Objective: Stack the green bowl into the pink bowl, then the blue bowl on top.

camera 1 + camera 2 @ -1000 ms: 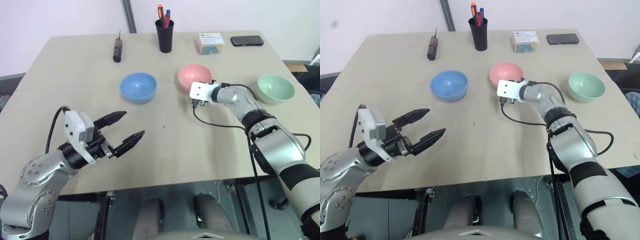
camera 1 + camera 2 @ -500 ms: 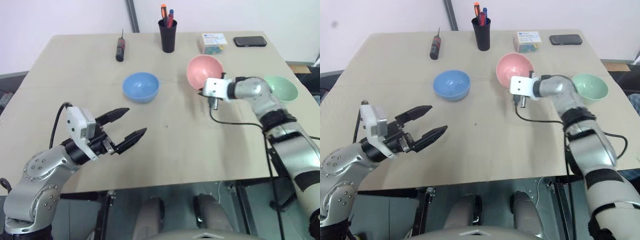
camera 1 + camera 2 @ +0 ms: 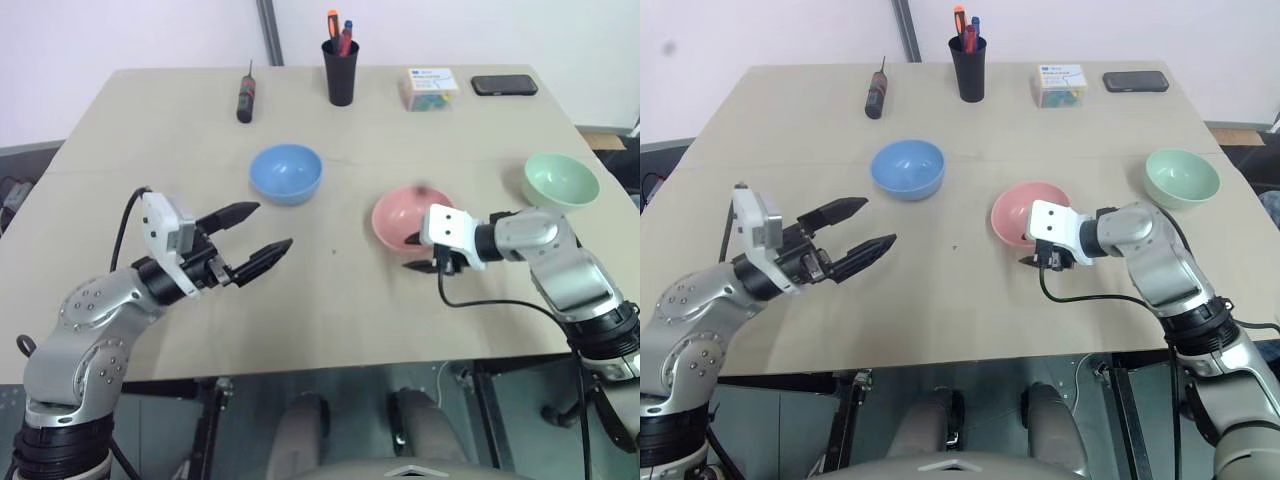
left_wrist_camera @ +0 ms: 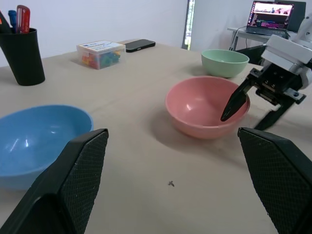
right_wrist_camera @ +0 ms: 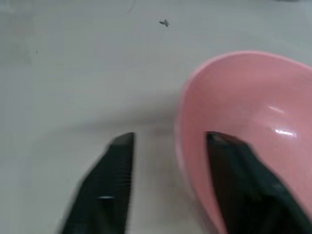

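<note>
No stacking has been done so far: all three bowls sit apart and upright on the counter (image 3: 120,130), each one empty. The pink bowl (image 3: 405,215) rests just right of the counter's middle, the blue bowl (image 3: 286,172) lies well apart from it at about its 10 o'clock, and the green bowl (image 3: 560,180) stands off at about its 2 o'clock, near the right edge. The right pincer (image 3: 428,258) straddles the near rim of the pink bowl, one finger inside the bowl and the other outside it, with a clear gap between each finger and the wall; its fingers stand apart and nothing is clamped, so the bowl sits on the counter by its own weight. The left pincer (image 3: 262,235) hangs over the counter at about 8 o'clock from the blue bowl, its fingers spread wide and empty, pointing toward the middle. By my reading, the pink bowl is now where the stack is meant to be built, which makes this the groundwork only. Both real steps remain: the green bowl must go into the pink one, then the blue bowl on top.
</note>
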`<state>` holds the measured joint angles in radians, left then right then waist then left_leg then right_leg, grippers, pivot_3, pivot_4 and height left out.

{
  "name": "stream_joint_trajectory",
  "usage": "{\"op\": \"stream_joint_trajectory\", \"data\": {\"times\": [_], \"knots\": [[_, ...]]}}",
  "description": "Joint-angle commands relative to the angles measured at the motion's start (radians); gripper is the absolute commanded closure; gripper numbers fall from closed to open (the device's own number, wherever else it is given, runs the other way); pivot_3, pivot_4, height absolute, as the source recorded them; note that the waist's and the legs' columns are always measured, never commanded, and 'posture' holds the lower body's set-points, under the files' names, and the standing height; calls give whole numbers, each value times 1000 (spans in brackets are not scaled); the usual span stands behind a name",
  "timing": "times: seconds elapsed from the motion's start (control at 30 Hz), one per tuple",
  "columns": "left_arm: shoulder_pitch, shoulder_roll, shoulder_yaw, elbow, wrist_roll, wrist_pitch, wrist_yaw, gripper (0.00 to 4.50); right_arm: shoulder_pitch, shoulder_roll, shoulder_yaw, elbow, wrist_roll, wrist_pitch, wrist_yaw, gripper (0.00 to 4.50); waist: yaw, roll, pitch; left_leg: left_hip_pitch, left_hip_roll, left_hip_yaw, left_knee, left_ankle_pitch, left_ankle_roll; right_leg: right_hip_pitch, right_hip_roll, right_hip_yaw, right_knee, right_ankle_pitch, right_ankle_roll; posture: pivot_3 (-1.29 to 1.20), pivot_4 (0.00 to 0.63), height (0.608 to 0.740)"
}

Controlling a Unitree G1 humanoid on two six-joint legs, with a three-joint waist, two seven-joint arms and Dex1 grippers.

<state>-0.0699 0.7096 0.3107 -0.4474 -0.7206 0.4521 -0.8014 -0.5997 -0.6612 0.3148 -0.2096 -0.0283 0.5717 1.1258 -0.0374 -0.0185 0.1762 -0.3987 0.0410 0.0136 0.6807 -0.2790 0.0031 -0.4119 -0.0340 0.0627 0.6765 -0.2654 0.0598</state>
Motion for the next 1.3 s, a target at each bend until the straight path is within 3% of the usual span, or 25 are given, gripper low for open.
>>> {"op": "stream_joint_trajectory", "data": {"times": [0.03, 0.1, 0.27, 0.33, 0.5, 0.77, 0.93, 0.97, 1.13, 1.3], "knots": [[-26, 16, -2, 2, -2, -8, -26, 0, 29, -13, -42, -87, 32, 52, -31, 588, 0, 0, 0, 0, 0, 0, 0, 0, 0, 0, 0, 0, 0, 0, 0, 0, 150, 740], [-31, 15, -5, 3, -17, -14, -56, 0, 41, 6, -101, -116, 51, 65, -88, 40, 1, 0, 0, -1, 0, 0, 0, 0, 0, 0, 0, -1, -1, 0, 0, 0, 150, 740], [-74, 33, -27, -3, -105, 12, -187, 0, 106, -74, -429, -240, 251, 221, -83, 40, 13, -1, 0, -1, 0, 0, 0, 0, 0, 0, 0, -1, 0, 0, 0, 0, 150, 740], [-107, 43, -52, 11, -113, 17, -234, 0, 116, -107, -506, -192, 267, 234, -119, 40, 20, -1, 0, -2, 0, 0, 0, 0, 0, 0, 0, -3, -2, 0, 0, 0, 150, 740], [-204, 41, -110, 57, -115, 29, -300, 0, 52, -178, -436, 213, 48, -1, -338, 40, 20, -1, 0, 1, 0, 2, 1, 0, 0, 3, 0, -2, -2, 0, 0, 0, 150, 740], [-251, 23, -129, 54, -113, 45, -293, 0, -228, -101, -287, 967, -106, -361, -501, 40, -12, -1, 1, -1, 0, 7, -1, 0, 0, -2, 1, 4, -1, 0, 0, 0, 150, 740], [-191, 31, -94, 5, -124, 56, -259, 0, -334, -78, -270, 1110, -109, -435, -473, 1477, -19, 0, 1, -1, 0, 7, -4, 1, -1, -2, 0, 4, -4, 0, 0, 0, 150, 740], [-182, 30, -91, -3, -124, 56, -253, 0, -344, -78, -266, 1121, -110, -446, -464, 2107, -19, 0, 1, -1, 0, 7, -4, 1, -1, -2, 0, 4, -4, 0, 0, 0, 150, 740], [-170, 26, -90, -14, -123, 53, -234, 0, -363, -79, -254, 1142, -118, -475, -443, 4386, -9, 0, 1, -1, 0, 6, -4, 0, 0, -1, 0, 3, -4, 0, 0, 0, 150, 740], [-181, 16, -102, 4, -112, 43, -225, 0, -350, -101, -251, 1074, -117, -447, -393, 4452, -6, 0, 1, 0, 0, 6, -3, 0, 0, -1, 0, 3, -3, 0, 0, 0, 150, 740]]}}
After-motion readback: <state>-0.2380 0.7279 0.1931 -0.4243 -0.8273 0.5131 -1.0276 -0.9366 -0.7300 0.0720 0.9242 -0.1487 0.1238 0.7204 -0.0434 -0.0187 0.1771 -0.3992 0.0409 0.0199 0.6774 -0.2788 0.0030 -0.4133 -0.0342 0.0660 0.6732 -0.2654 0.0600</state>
